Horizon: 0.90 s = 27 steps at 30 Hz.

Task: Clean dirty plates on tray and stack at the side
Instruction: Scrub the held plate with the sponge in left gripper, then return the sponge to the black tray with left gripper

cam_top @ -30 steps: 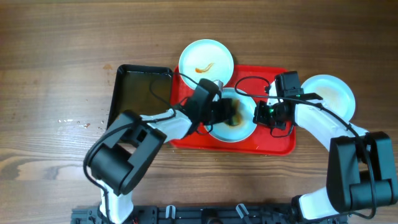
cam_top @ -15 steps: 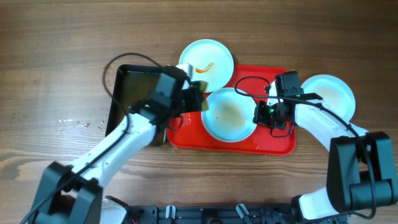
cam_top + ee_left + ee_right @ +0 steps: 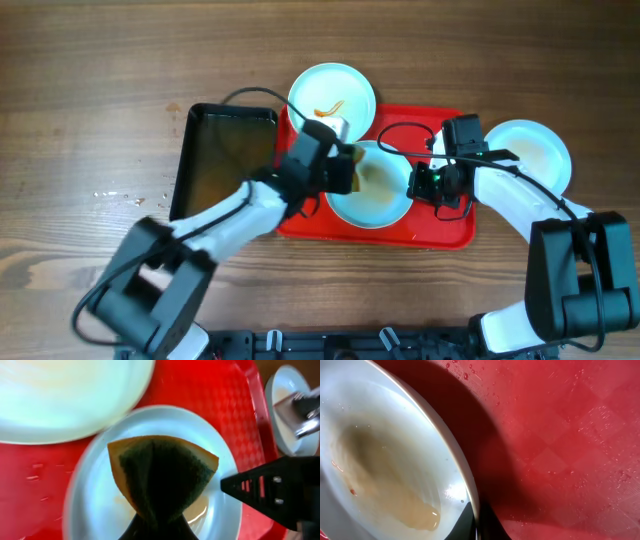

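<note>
The red tray [image 3: 440,228] holds one dirty plate [image 3: 385,195] with a pale brown smear. My left gripper [image 3: 345,172] is shut on a yellow-and-green sponge [image 3: 160,470] and holds it over this plate's [image 3: 95,505] left part. My right gripper [image 3: 425,185] is shut on the plate's right rim [image 3: 470,485]; brown sauce [image 3: 385,475] shows inside. A second dirty plate [image 3: 332,98] with an orange streak lies over the tray's back edge. A third plate [image 3: 530,155], faintly smeared, lies on the table to the right of the tray.
A black rectangular tray [image 3: 225,160] lies against the red tray's left side. Cables run over the tray's back right part [image 3: 405,130]. Bare wooden table [image 3: 100,90] surrounds everything.
My left gripper swung with the sponge from the middle plate left toward the black tray, then came back over the plate's left part. My right gripper has kept still on the rim.
</note>
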Each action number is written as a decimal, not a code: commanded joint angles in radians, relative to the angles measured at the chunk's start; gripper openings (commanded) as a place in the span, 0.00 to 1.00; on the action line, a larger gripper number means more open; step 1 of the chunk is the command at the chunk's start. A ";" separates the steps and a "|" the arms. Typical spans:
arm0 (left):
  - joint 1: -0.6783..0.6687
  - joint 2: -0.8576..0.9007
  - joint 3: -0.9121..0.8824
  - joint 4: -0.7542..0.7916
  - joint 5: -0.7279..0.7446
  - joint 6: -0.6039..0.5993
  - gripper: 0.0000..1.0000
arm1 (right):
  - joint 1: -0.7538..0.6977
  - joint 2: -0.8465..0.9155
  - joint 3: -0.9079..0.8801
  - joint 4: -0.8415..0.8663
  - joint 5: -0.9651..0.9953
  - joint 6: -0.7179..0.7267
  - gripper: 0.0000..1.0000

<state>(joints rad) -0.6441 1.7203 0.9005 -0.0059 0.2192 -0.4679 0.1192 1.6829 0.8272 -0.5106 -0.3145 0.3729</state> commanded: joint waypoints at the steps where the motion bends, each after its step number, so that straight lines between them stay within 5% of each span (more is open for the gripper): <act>1: -0.053 0.085 0.003 0.071 0.001 -0.011 0.04 | -0.005 0.041 -0.030 0.002 0.111 -0.006 0.04; 7: -0.064 0.143 0.003 0.040 -0.266 -0.011 0.04 | -0.005 0.041 -0.030 -0.002 0.111 -0.006 0.04; 15: -0.050 0.085 0.003 0.080 -0.292 0.019 0.04 | -0.005 0.041 -0.030 -0.008 0.111 -0.007 0.04; 27: 0.224 -0.256 0.003 -0.372 -0.292 0.019 0.04 | -0.005 0.041 -0.030 0.014 0.111 -0.007 0.04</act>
<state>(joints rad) -0.5182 1.5078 0.9035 -0.2878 -0.0563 -0.4641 0.1188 1.6829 0.8272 -0.5079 -0.3161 0.3725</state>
